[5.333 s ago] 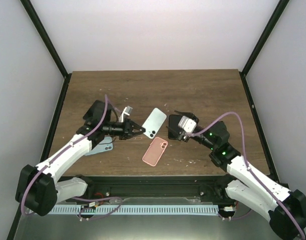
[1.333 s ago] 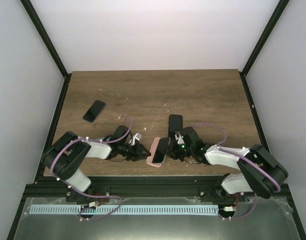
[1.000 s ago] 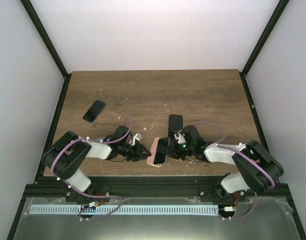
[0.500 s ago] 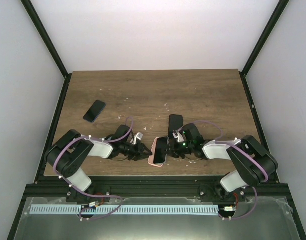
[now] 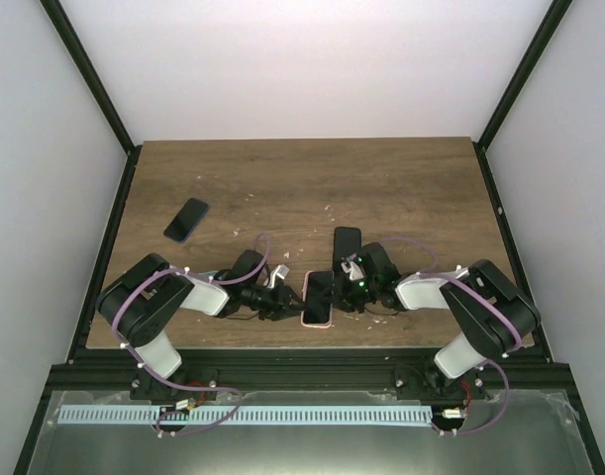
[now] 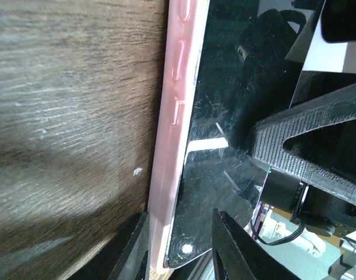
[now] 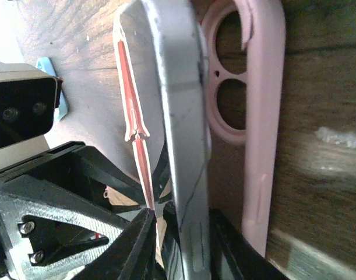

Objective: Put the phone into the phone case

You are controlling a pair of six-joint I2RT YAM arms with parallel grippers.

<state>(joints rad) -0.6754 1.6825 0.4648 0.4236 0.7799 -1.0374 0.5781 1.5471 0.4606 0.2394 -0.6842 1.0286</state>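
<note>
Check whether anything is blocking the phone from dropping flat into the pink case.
Nothing visible does. The phone sits tilted between the walls of the pink case, and the hollow beside it shows only the case's own camera openings.

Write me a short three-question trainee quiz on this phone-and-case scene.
1. Multiple choice: the phone case is A) pink, B) blue, C) green.
2. True or false: the phone lies fully seated in the case.
3. Short answer: which claw straddles the phone's silver edge in its own wrist view?
Key: 1 A. 2 False: the phone stands tilted, with the case's inside uncovered beside it. 3 The right claw.
</note>
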